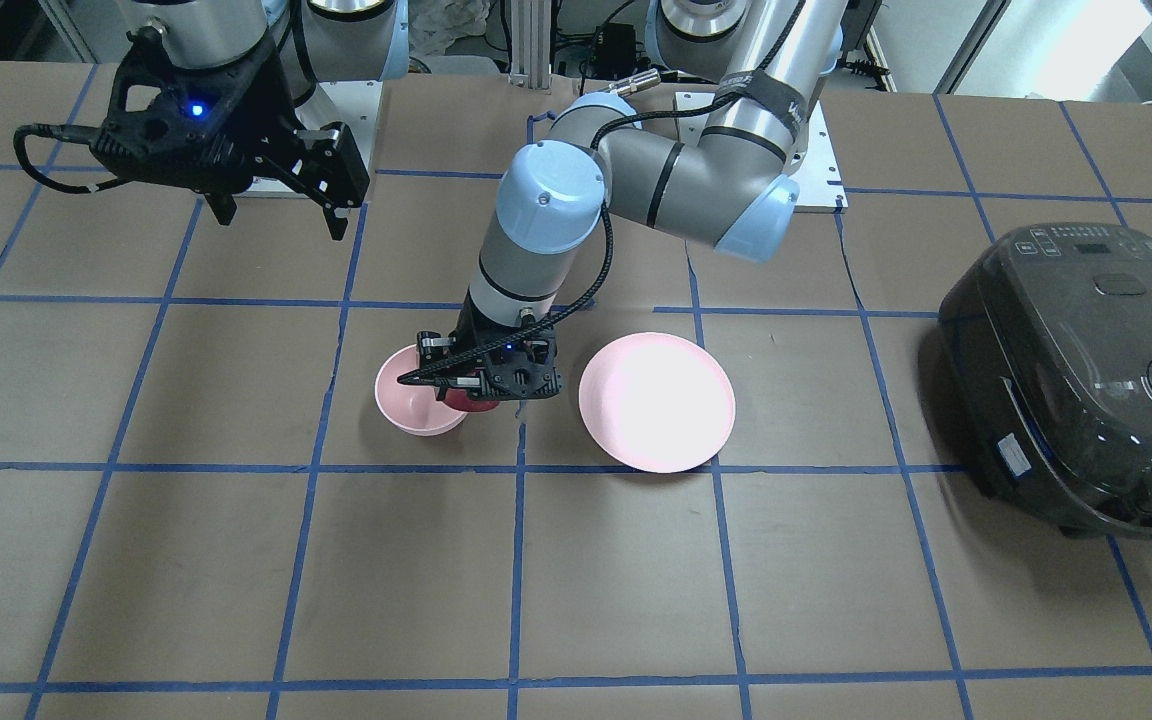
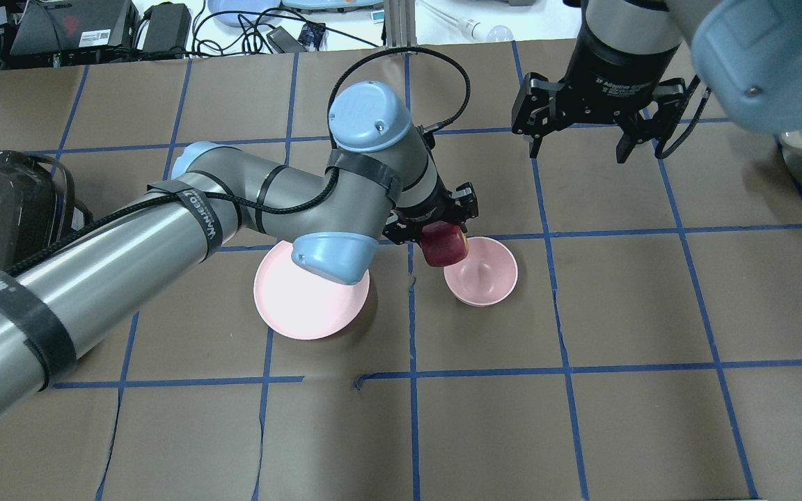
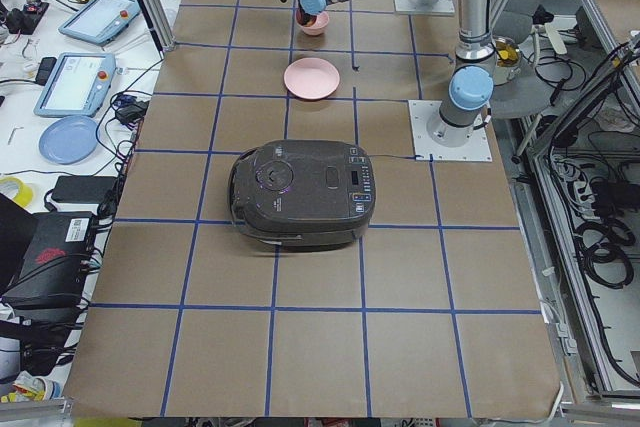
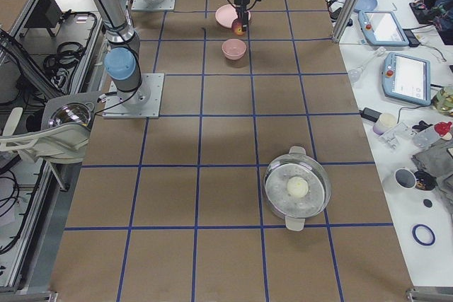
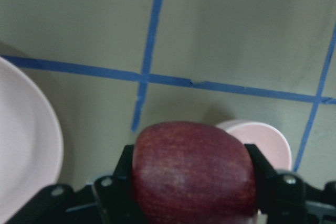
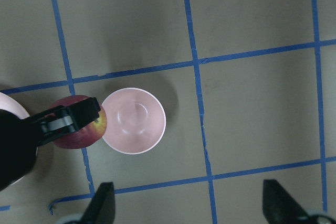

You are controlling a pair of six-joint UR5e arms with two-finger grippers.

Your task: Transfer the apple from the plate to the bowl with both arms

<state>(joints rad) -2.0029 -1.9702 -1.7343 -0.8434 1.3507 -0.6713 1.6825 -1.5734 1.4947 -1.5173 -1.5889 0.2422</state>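
Observation:
My left gripper (image 2: 443, 233) is shut on the dark red apple (image 2: 444, 245) and holds it above the table, just at the rim of the small pink bowl (image 2: 482, 275). The apple (image 5: 193, 171) fills the left wrist view between the black fingers (image 5: 118, 182), with the bowl (image 5: 268, 142) beyond it. The wide pink plate (image 2: 303, 299) lies bare beside the bowl, partly under the left arm. My right gripper (image 2: 577, 142) is open and empty, high above the table behind the bowl. The right wrist view shows the apple (image 6: 79, 129) above the bowl's (image 6: 134, 120) left rim.
A dark rice cooker (image 1: 1086, 380) stands at the table's end on my left. A steel pot with a pale round thing in it (image 4: 296, 189) stands on my right side. Brown table with blue tape grid (image 2: 582, 369) spreads around the bowl.

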